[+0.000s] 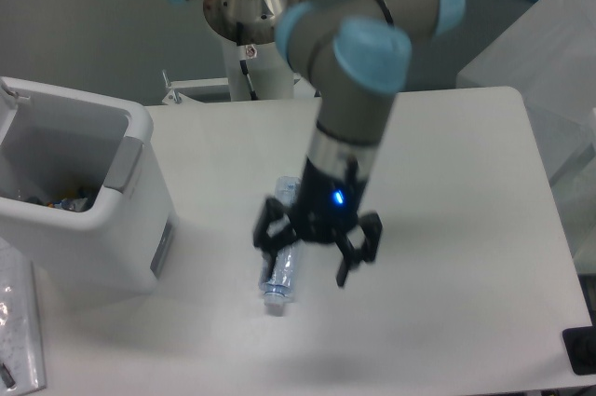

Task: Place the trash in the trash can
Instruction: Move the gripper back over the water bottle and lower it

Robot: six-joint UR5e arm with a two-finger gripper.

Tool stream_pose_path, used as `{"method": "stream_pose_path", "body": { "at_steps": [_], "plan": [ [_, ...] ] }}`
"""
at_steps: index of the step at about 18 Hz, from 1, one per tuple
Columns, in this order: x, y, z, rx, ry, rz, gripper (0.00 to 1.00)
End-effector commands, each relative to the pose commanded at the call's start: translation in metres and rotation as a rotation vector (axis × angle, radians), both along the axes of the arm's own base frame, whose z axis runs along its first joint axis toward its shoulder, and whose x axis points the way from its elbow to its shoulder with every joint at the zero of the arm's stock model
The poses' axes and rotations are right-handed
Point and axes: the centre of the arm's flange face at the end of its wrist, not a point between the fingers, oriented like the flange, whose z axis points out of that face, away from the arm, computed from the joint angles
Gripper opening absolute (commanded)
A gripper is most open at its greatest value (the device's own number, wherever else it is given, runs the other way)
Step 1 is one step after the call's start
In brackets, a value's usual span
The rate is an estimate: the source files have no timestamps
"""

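Bottle point(282, 270), clear plastic, lies mid-desk, cap toward 6 o'clock; pincer point(313, 249) hovers above with jaws wide. Likely light, slick, crushable: best gripped across its middle.

bottle point(281, 270) mid hidden by arm | trash can point(140, 219) left cut off | bin contents unclear
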Motion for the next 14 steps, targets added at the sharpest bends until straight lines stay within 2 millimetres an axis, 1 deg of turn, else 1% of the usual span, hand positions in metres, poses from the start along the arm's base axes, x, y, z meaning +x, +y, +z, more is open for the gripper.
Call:
{"method": "stream_pose_path", "body": {
  "at_steps": [4,5,6,8,10,13,14],
  "plan": [
    [-0.001,0.011,-0.036,-0.064,-0.018,-0.005,1.0],
    [-0.001,0.014,-0.042,-0.073,-0.019,-0.009,1.0],
    [0.003,0.022,-0.048,-0.08,-0.023,-0.024,1.0],
    [0.006,0.029,-0.064,-0.097,-0.036,-0.04,1.0],
    [0.014,0.033,-0.07,-0.119,-0.053,-0.072,1.0],
    [0.024,0.033,-0.082,-0.17,-0.094,-0.132,1.0],
    [0.026,0.032,-0.089,-0.203,-0.099,-0.146,1.0]
  ]
}}
